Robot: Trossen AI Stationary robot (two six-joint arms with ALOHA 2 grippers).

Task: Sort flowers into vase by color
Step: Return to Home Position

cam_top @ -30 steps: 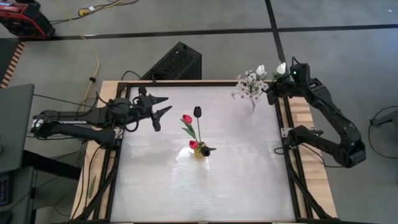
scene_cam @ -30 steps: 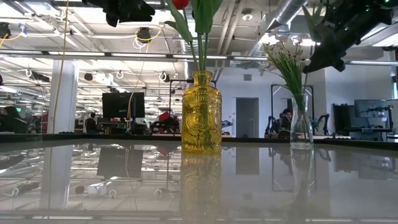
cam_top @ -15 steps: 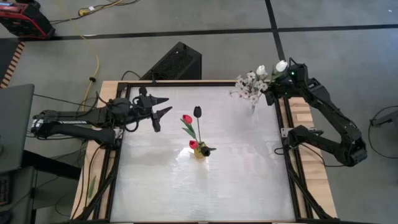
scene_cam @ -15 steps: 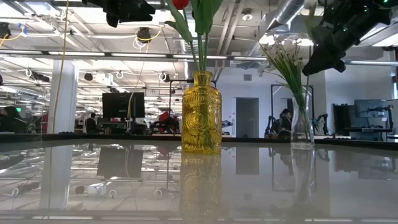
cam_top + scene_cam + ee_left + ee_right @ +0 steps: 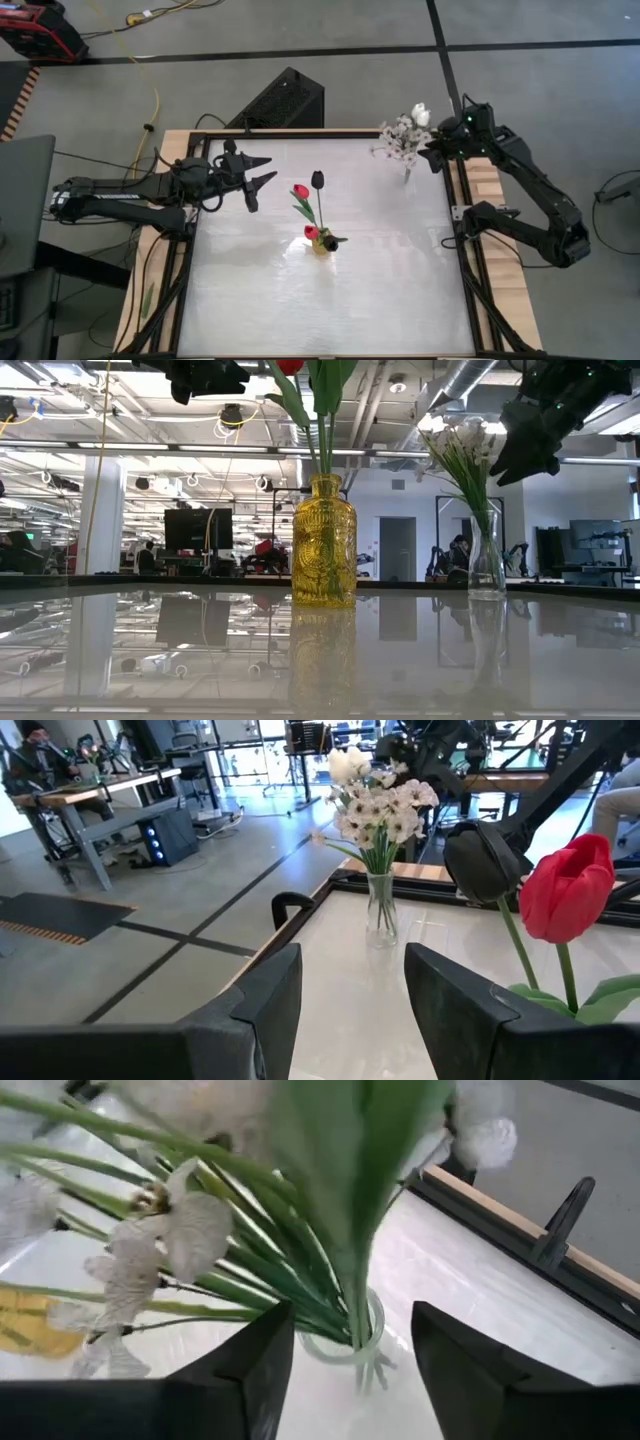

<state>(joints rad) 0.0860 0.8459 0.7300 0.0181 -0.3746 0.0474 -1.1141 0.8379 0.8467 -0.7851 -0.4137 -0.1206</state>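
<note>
A clear glass vase (image 5: 406,172) at the table's far right holds white tulips and sprays of tiny white blossoms (image 5: 403,133). My right gripper (image 5: 431,158) hangs open just right of that bunch. In its wrist view the green stems and the vase mouth (image 5: 340,1342) lie ahead between its fingers (image 5: 262,1350). A yellow vase (image 5: 320,243) at mid-table holds red tulips (image 5: 300,191) and a dark tulip (image 5: 317,180). My left gripper (image 5: 262,172) waits open at the far left, level, pointing toward the flowers.
The table top is glossy white with a dark frame (image 5: 462,215) and wooden side rails. A black box (image 5: 280,100) sits on the floor behind the far edge. The near half of the table is bare (image 5: 330,300).
My right gripper has opened and let go of a white tulip. The tulip's head, which stood beside the gripper, has swung left into the bunch in the clear vase. The gripper has shifted slightly toward the vase.
</note>
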